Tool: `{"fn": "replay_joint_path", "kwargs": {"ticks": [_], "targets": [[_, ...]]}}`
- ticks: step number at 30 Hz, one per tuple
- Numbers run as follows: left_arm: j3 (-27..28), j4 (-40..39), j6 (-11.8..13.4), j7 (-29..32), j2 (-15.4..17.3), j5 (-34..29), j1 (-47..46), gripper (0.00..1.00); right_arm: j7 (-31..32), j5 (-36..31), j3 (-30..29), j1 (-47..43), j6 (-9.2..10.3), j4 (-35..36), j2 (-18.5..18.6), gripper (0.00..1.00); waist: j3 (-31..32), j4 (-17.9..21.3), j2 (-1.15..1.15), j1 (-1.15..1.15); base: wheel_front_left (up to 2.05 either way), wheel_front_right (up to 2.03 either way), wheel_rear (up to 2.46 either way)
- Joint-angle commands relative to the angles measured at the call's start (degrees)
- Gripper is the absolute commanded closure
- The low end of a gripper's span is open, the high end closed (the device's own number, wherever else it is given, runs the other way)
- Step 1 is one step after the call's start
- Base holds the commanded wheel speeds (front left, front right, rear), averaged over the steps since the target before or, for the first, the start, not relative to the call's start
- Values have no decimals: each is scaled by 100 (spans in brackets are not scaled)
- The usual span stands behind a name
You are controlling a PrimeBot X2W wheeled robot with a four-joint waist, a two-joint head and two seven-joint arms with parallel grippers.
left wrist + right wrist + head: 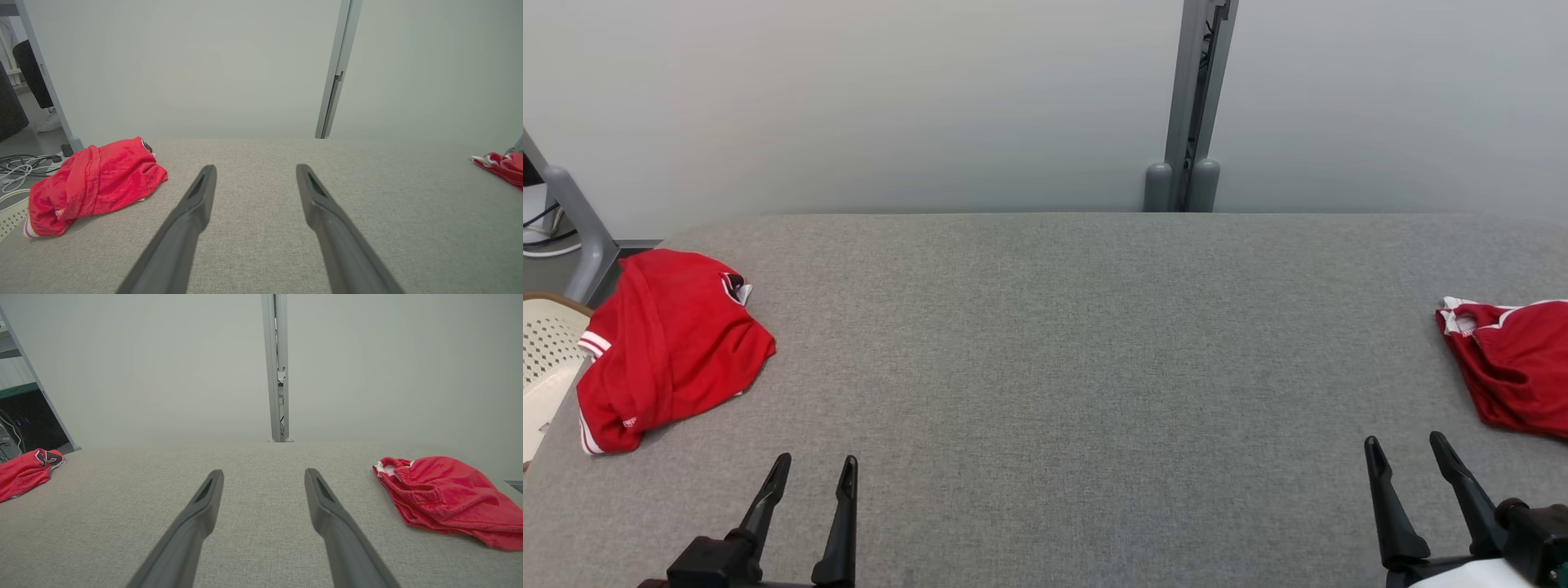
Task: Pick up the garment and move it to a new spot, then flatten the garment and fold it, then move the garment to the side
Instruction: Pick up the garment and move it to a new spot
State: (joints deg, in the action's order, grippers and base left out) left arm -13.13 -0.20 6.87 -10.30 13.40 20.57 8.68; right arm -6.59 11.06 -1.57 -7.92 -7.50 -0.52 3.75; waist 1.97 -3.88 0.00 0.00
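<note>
Both of my grippers sit at the near edge of the grey fabric-covered desk (1062, 367). The left gripper (816, 461) is low on my left with its two dark fingers spread apart and nothing between them. The right gripper (1405, 441) is low on my right, its fingers likewise parted and empty. Neither touches any cloth.

Well away on my left, at the desk's left edge, lies a crumpled red garment (674, 343). It is bunched in a heap, with white stripes on its trim and a small dark badge near its far side. Just left of it, off the desk, is a pale perforated basket (543, 359). I cannot tell whether the two touch.

At the right edge lies a second red garment (1515, 367), loosely folded over, with white lining at its gathered opening. It is nearer my right gripper but apart from it.

A grey post (1192, 106) stands behind the desk against the pale wall.
</note>
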Motion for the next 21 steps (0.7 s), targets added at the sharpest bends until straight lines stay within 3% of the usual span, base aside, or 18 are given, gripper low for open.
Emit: {"fn": "replay_joint_path", "kwargs": {"ticks": [1, 7, 14, 21], "targets": [[3, -4, 20, -20, 26, 13, -55, 0, -39, 3, -25, 4, 2, 23, 8, 0, -1, -11, 0, 0, 0, 0, 0], [-24, 54, -33, -25, 23, 37, -258, 0, -37, -27, -90, -55, 2, 124, -6, 0, -30, -349, 0, 0, 0, 0, 0], [14, 163, -84, -39, 52, 128, -506, 0, 28, -2, -67, -116, 1, 274, -38, 0, 33, -1258, 0, 0, 0, 0, 0], [75, 280, -82, -103, 82, 181, -595, 0, 102, 0, 65, -34, 1, 262, -43, 0, 94, -1890, 0, 0, 0, 0, 0]]}}
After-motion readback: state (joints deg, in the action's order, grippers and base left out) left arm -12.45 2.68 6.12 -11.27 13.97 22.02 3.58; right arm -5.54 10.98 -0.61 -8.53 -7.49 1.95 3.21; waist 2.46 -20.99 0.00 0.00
